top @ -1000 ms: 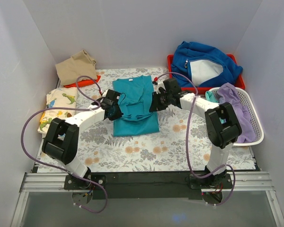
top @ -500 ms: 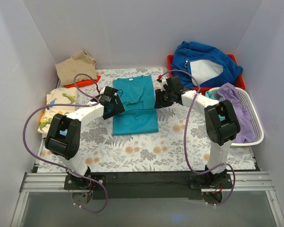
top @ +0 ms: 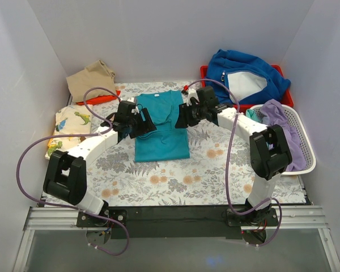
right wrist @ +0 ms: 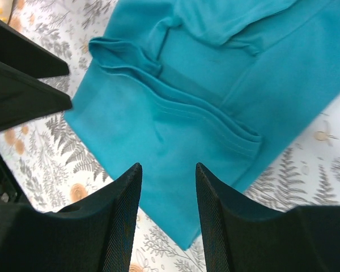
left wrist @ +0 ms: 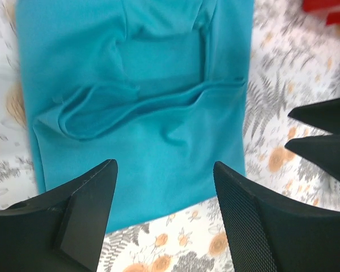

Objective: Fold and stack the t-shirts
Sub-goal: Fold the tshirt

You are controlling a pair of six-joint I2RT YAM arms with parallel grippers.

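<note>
A teal t-shirt (top: 160, 126) lies partly folded on the floral table, its sleeves turned in over the body (left wrist: 141, 102) (right wrist: 175, 113). My left gripper (top: 143, 123) hovers over the shirt's left edge, open, with nothing between its fingers (left wrist: 164, 167). Over the shirt's upper right edge my right gripper (top: 181, 116) is also open and empty (right wrist: 168, 170). A cream dinosaur-print shirt (top: 68, 129) lies folded at the left edge. A tan shirt (top: 90, 80) sits at the back left on an orange one (top: 102, 97). Lavender (top: 283, 122) and mint (top: 254, 114) shirts lie in the basket.
A white basket (top: 306, 141) stands at the right. Behind it a red tray (top: 205, 76) holds a royal-blue fleece (top: 243, 76). White walls close in the table on three sides. Purple cables loop from both arms.
Both grippers have opened and let go of the teal shirt, then lifted and drawn back toward the shirt's far end. The shirt lies about as wide as before, its sides folded in.
</note>
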